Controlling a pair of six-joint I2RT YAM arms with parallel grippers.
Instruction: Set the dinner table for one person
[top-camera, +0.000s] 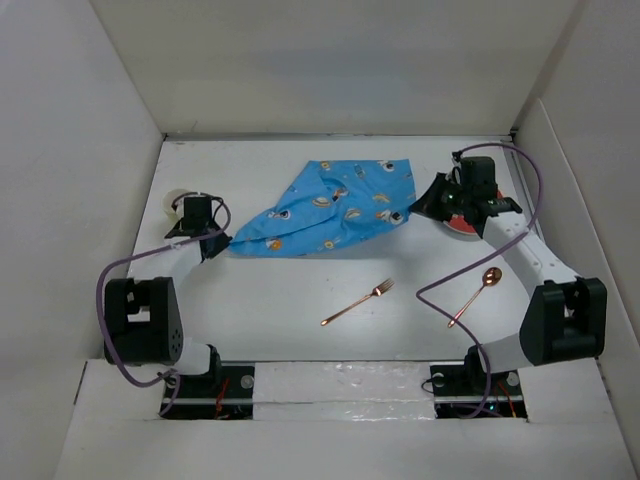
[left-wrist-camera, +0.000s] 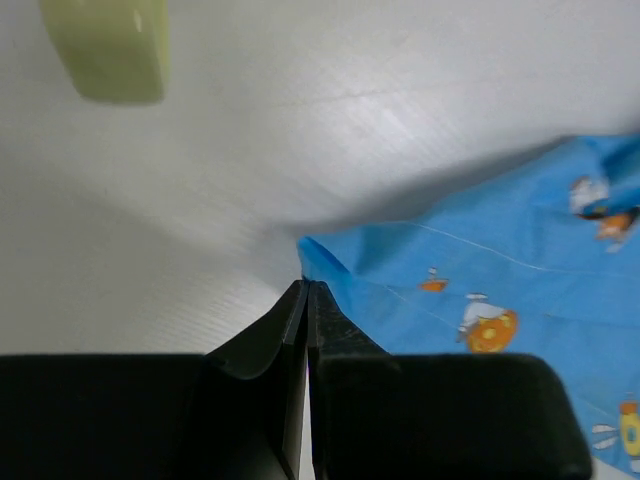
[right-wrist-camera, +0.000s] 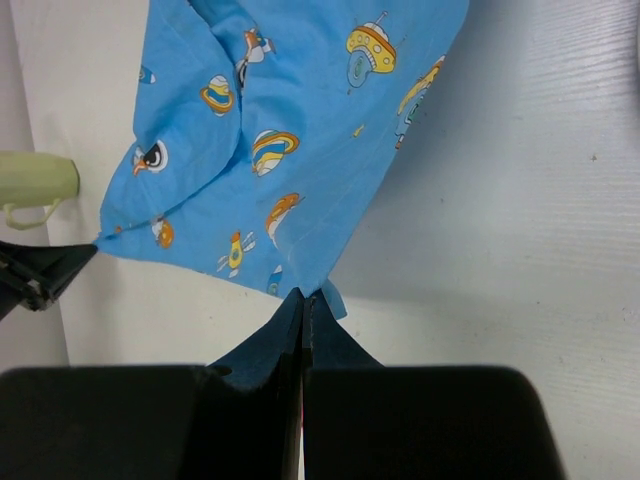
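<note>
two corners of the blue mat are pinched, one by the clenched left gripper, one by the clenched right gripper. it hangs rumpled over the far half of the dinner table. we judge the setting barely begun: the mat is not spread flat, the fork and spoon lie loose nearer us, and the pale cup sits far left. a red and white dish is mostly hidden under the right wrist.
</note>
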